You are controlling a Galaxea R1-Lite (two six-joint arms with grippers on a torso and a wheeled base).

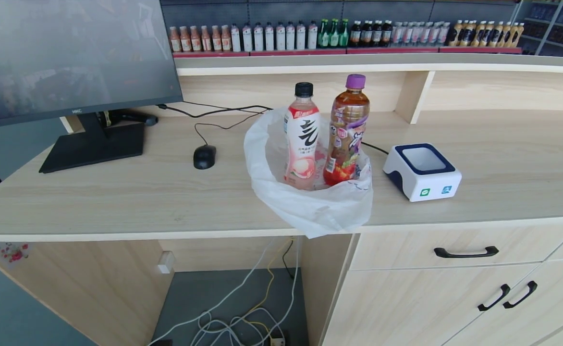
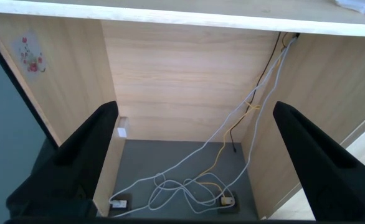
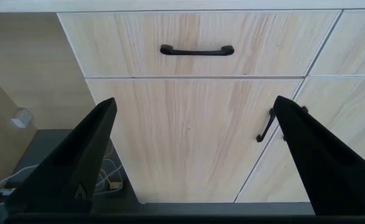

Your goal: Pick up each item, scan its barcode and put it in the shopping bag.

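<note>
Left gripper (image 2: 195,106) spread wide and empty, above counter height, with the cables (image 2: 189,186) under the counter (image 1: 118,192) in view. Right gripper (image 3: 195,99) likewise spread and empty, facing the drawer handle (image 3: 197,50). Up on the counter: pink bottle (image 1: 301,139) and brown bottle (image 1: 346,134) upright, side by side inside the bag (image 1: 310,206); scanner (image 1: 422,171) just beside it. Probably nothing more to scan. For any further reach: stay clear of the counter edge, approach from above, avoid nudging the bottles.

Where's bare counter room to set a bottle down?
The wooden counter is bare right of the white-and-blue scanner box, and along the front edge between the black monitor stand and the white plastic shopping bag. Crowded: bag close beside scanner, black mouse near its other side.
</note>
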